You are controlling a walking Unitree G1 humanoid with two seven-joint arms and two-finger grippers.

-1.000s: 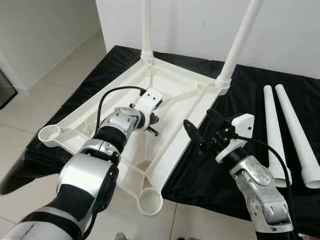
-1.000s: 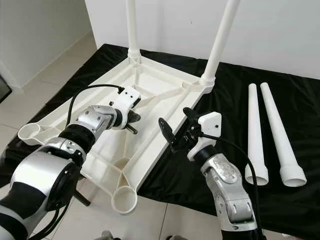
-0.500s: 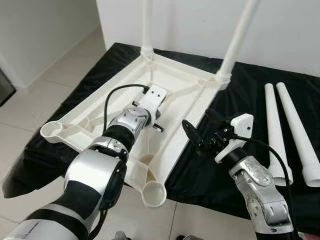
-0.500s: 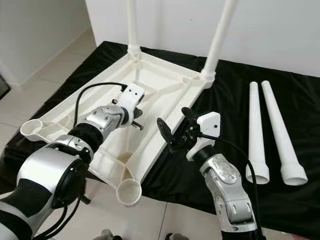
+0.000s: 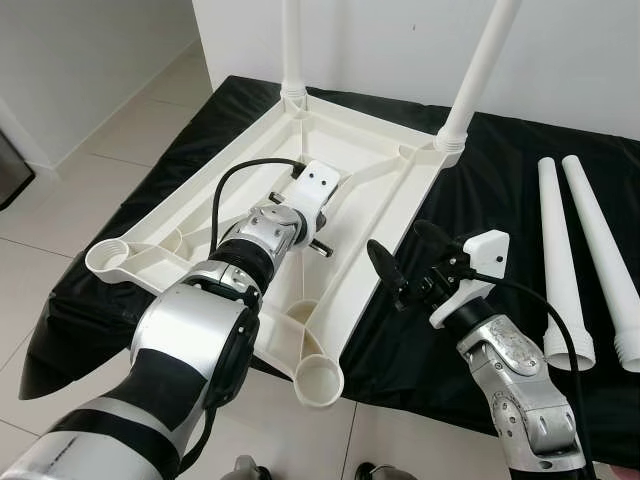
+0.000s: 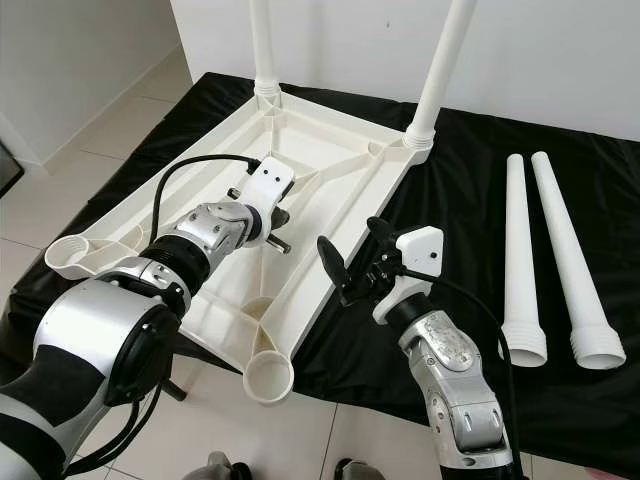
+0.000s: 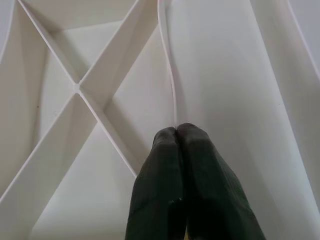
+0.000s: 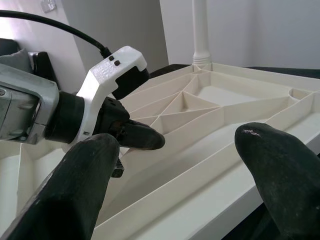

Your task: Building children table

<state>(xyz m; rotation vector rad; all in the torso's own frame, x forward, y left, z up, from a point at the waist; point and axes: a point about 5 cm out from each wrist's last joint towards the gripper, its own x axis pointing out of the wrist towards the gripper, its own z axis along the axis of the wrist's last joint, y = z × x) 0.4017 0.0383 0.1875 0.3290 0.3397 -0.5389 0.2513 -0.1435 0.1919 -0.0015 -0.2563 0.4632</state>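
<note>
The white children's table top (image 5: 370, 170) lies upside down on a black cloth (image 5: 500, 190). Two white legs (image 5: 291, 45) (image 5: 484, 60) stand fitted in its far corners. The two near corner sockets (image 5: 320, 380) (image 5: 108, 260) are empty. Two loose white legs (image 5: 560, 250) (image 5: 600, 250) lie side by side on the cloth at the right. My left gripper (image 5: 322, 247) is shut, its fingertips (image 7: 177, 131) pressed against a rib inside the underside. My right gripper (image 5: 408, 255) hangs open beside the table's right long edge, holding nothing.
The cloth covers a low surface and droops onto the tiled floor (image 5: 90, 150) at the left. A white wall (image 5: 400, 40) stands close behind the table. The near socket juts past the cloth's front edge, above my feet (image 5: 245, 468).
My left gripper has slid a little farther along the underside, still shut. The right gripper has stayed open in the same place. The view has shifted slightly.
</note>
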